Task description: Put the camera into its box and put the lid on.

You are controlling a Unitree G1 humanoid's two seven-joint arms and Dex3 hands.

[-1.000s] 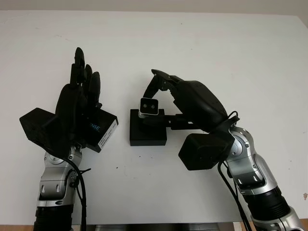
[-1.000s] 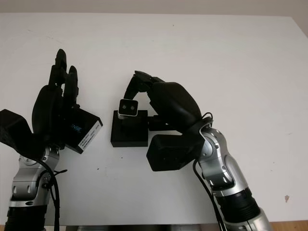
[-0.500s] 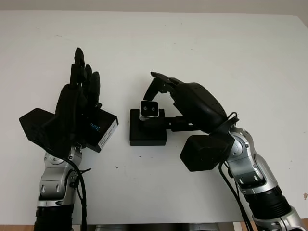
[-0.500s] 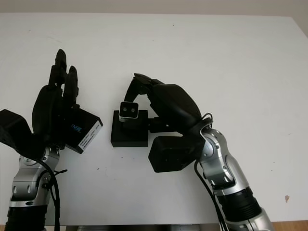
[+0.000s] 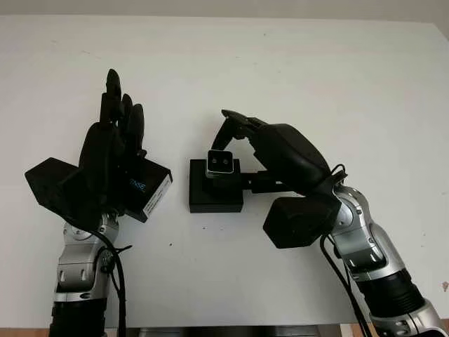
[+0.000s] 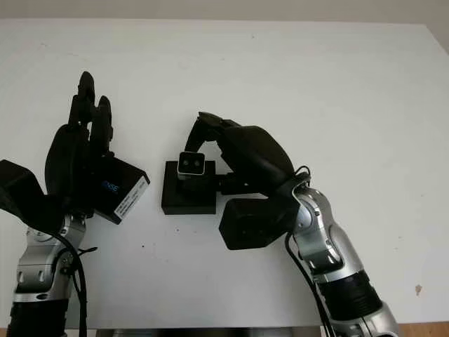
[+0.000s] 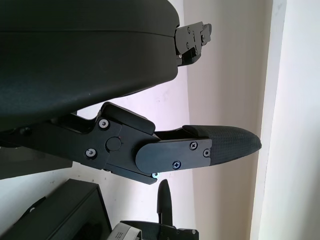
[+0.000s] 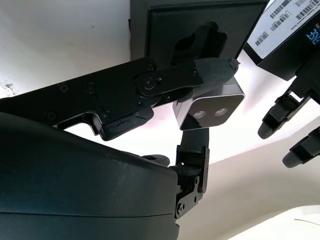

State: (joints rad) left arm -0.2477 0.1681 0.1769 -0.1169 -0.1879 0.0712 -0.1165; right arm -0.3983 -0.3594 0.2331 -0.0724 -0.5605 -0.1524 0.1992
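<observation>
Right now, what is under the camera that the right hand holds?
Under the camera, held by the right hand, sits the open black box on the white table. The camera and fingers cover part of the box's inside.

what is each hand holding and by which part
Right hand pinches the camera by its side edges, above the box. Left hand holds nothing.

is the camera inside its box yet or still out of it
Out of it. The right hand holds the camera pinched in its fingers above the open black box, whose lid lies aside on the table.
</observation>
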